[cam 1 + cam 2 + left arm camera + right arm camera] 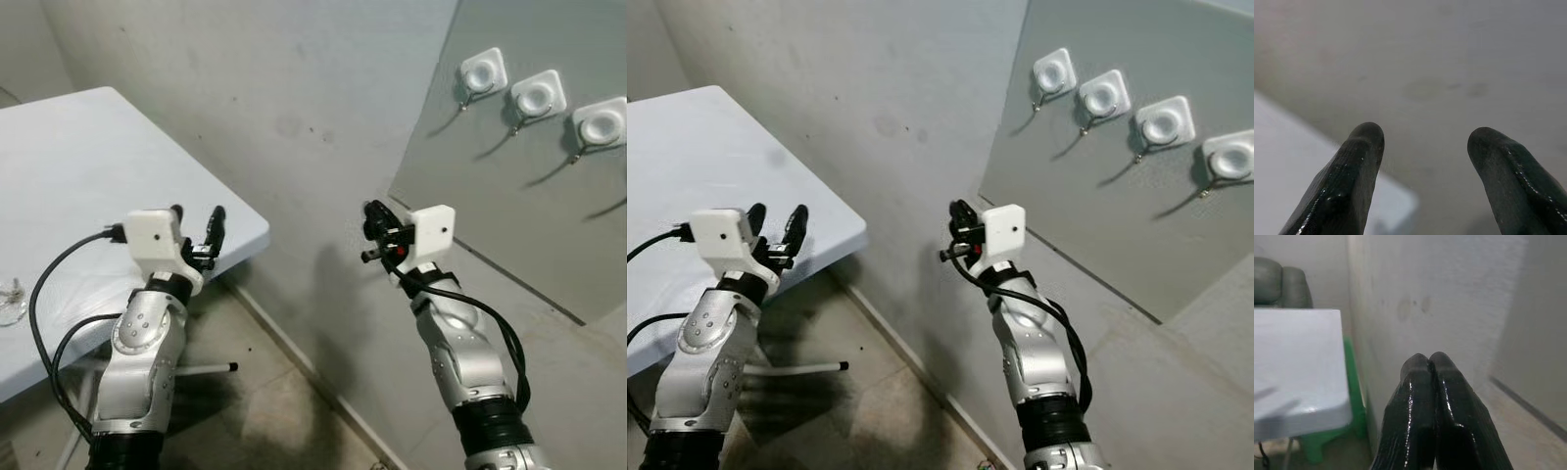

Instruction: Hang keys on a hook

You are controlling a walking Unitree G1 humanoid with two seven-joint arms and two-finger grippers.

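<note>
A white folding table point(69, 186) stands against a stained grey wall point(284, 108), above a tiled floor point(265, 392).

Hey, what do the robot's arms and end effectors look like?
Both arms are silver with black joint sections. Each wrist carries a white box camera fed by looping black cables. The left end effector and right end effector each have two long glossy black fingers.
</note>
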